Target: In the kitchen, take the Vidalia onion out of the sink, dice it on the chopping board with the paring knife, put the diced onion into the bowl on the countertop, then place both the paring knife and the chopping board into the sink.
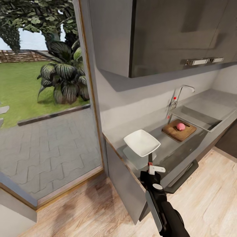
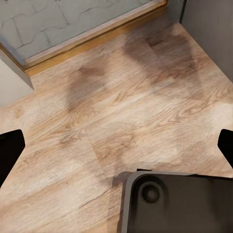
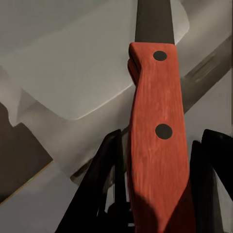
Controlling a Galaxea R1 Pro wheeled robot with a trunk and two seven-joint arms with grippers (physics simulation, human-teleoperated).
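We see the countertop [image 1: 184,148] running from the window corner toward the far right, its front edge bare ahead of the bowl and board, with wooden floor [image 1: 210,197] open below it. The sink [image 1: 200,115] sits at the far end, its tap [image 1: 179,95] at the back wall. The chopping board [image 1: 178,130] lies just beside the sink's near rim, long axis roughly parallel to the countertop's run, and the Vidalia onion [image 1: 180,126] rests on it. The bowl [image 1: 142,142] stands near the window end, well apart from the board. In the head view our right gripper [image 1: 152,169] hovers at the counter's front edge just before the bowl. The right wrist view adds what the head view hides: the fingers [image 3: 109,184] are clamped on the paring knife [image 3: 155,141] by its red-orange handle, long axis along the fingers, dark blade pointing away over the white bowl [image 3: 77,73]. The left wrist view shows floor [image 2: 121,111] and the robot's dark base [image 2: 179,204]; the left finger tips [image 2: 9,150] sit at opposite frame edges, spread wide with nothing between.
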